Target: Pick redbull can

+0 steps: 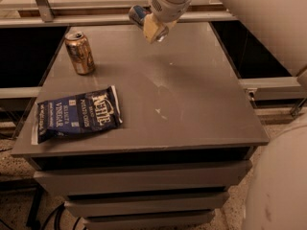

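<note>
Grey tabletop (192, 104) on a stack of drawers fills the scene, with dark gaps on either side. Far to the lower left of the gripper (154, 32) lies a blue chip bag (76, 116), flat near the front edge. A gold-bronze can (80, 52) stands upright, left of and below the gripper. The redbull can (137, 14) juts out from the gripper's left side, clamped between the fingers above the table's back edge. The white arm (249, 13) reaches in from the upper right, its wrist angled down and leftward.
</note>
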`<state>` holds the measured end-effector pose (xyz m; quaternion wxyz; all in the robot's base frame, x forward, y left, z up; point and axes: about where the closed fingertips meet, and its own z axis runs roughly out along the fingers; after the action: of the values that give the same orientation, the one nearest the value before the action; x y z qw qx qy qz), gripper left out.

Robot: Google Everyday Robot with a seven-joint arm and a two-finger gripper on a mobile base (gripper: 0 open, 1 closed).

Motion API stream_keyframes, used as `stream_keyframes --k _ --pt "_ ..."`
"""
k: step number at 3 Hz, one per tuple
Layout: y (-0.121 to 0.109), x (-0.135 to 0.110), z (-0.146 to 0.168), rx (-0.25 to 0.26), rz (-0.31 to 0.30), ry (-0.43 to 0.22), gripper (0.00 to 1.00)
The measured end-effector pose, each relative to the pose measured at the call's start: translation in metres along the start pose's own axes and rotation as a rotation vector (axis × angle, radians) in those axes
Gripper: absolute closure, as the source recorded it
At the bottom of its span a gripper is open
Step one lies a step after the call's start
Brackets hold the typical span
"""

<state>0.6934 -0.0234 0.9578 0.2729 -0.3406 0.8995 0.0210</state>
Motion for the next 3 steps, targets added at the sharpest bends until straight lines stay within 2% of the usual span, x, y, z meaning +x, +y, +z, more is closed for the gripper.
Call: stream_keyframes --k 3 --pt "-0.01 -0.012 -0.025 -0.032 -0.069 -0.024 1.0"
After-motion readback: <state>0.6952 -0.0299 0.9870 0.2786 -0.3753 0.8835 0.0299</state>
